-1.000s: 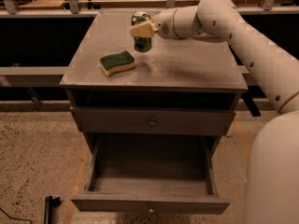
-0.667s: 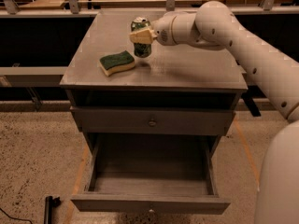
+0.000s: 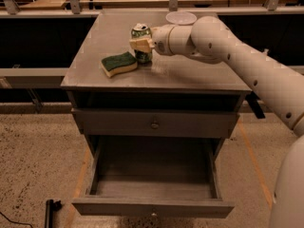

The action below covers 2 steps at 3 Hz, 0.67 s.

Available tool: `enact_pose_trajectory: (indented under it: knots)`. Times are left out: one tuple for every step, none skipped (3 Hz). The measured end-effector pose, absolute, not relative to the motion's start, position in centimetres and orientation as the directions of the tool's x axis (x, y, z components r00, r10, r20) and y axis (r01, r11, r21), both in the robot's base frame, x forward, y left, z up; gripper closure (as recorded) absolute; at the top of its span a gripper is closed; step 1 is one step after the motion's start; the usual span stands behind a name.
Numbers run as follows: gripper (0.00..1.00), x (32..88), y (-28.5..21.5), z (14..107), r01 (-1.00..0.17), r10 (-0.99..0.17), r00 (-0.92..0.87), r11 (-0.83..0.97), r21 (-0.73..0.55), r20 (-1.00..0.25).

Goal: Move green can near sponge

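My gripper (image 3: 141,45) is over the grey cabinet top (image 3: 199,72), fingers opening around the upright green patterned drink can (image 3: 141,33), just beside the wavy green-topped yellow sponge (image 3: 118,63). Placing step, I reckon: I'm letting go of it now. The round white bowl (image 3: 181,17) and the open bottom drawer (image 3: 152,179) show nothing inside.

Worktop: the grey metal cabinet worktop (image 3: 194,72) carries can, sponge and bowl.
Can: the green patterned metal drink can (image 3: 141,32) stands upright, left of centre.
Sponge: the wavy-edged green-topped yellow foam sponge (image 3: 118,63) lies just left of the can, slightly nearer the front.
Bowl: the round white bowl (image 3: 181,17) sits at the rear edge, behind and right of the can.
Pincer: the cream two-finger pincer (image 3: 141,44) reaches in from the right and is releasing the can.
Drawer: the grey metal bottom drawer (image 3: 153,207) stands pulled out below the worktop.
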<state>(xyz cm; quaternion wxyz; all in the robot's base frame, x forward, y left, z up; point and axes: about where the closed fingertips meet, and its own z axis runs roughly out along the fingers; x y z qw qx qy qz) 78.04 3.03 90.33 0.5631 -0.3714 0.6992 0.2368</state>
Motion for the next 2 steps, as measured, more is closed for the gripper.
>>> enact_pose_trajectory:
  knots:
    - [0.04, 78.0, 1.8, 90.5, -0.754, -0.244, -0.094, 0.650, -0.091, -0.965]
    - [0.00, 76.8, -1.3, 91.2, -0.707, -0.197, -0.131, 0.705, -0.048, -0.972]
